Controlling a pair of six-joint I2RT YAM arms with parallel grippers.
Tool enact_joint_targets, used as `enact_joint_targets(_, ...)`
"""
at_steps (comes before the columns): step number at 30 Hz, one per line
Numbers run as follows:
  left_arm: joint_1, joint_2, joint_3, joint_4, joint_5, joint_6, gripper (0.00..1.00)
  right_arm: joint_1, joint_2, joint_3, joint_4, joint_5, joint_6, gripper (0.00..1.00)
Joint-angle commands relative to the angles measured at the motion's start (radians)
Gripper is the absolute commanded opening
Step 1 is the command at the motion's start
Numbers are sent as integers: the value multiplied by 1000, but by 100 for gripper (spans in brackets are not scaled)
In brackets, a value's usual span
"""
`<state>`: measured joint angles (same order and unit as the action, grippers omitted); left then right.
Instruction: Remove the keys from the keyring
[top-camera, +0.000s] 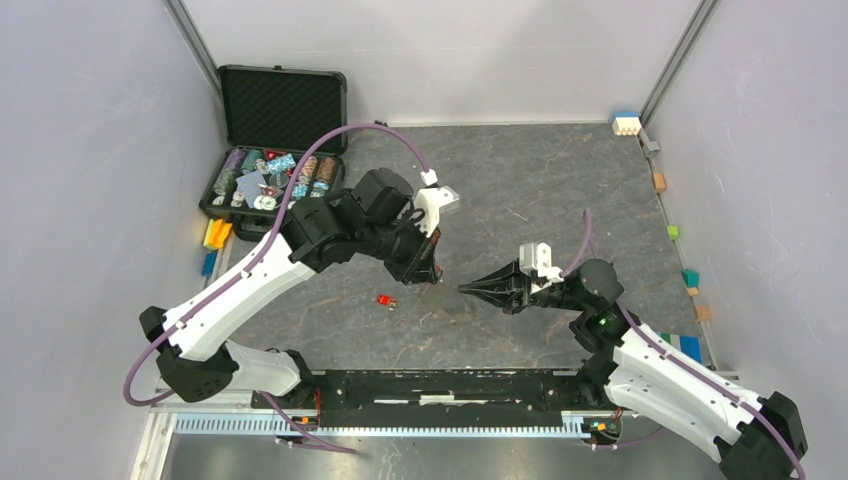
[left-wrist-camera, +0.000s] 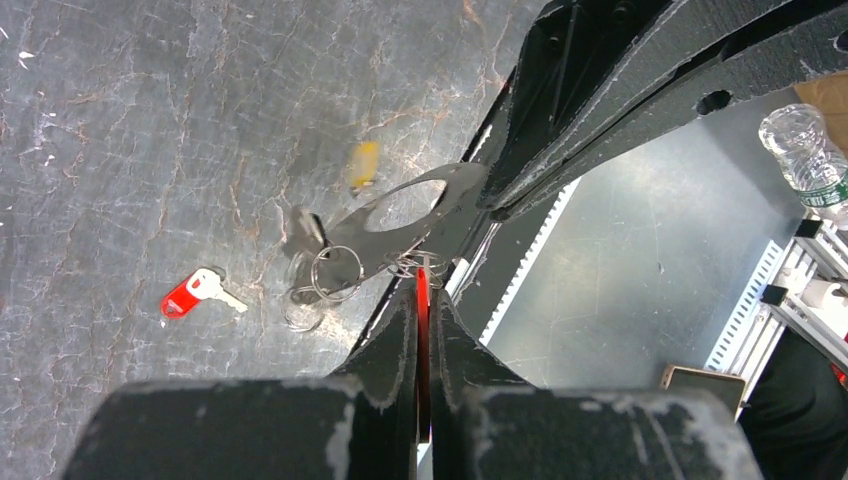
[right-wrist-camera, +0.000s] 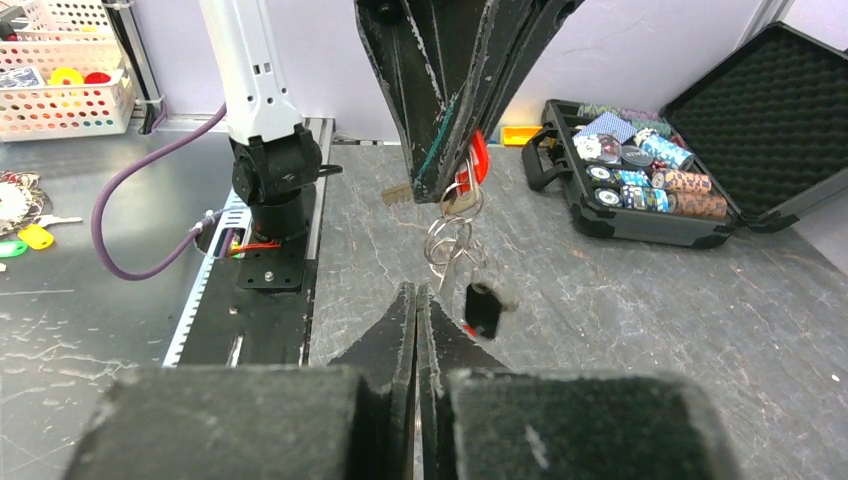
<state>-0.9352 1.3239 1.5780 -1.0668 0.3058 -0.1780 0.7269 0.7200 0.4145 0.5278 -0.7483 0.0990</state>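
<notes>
My left gripper (top-camera: 432, 268) points down over the middle of the table, shut on the red head of a key (left-wrist-camera: 422, 295) that hangs from a cluster of silver rings (left-wrist-camera: 335, 272). The dark grey keyring strap (left-wrist-camera: 370, 243) runs from those rings into my right gripper (top-camera: 465, 289), which is shut on its end. A blurred yellow-headed key (left-wrist-camera: 363, 163) and a black-headed key (right-wrist-camera: 483, 308) dangle from the rings. Another red key (top-camera: 386, 299) lies loose on the table to the left of both grippers.
An open black case of poker chips (top-camera: 275, 150) stands at the back left. Small coloured blocks (top-camera: 690, 280) line the table's right edge. The left arm's base and purple cable (right-wrist-camera: 265, 180) show beyond the rings in the right wrist view.
</notes>
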Motion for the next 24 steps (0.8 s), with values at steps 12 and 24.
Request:
enact_joint_targets(12,5,-2,48,8,3,51,2,6,20,23,50,7,13,0)
enact_joint_targets(24,4,-9,43,7,-5,38,2,6,-8,-58,204,67,43,37)
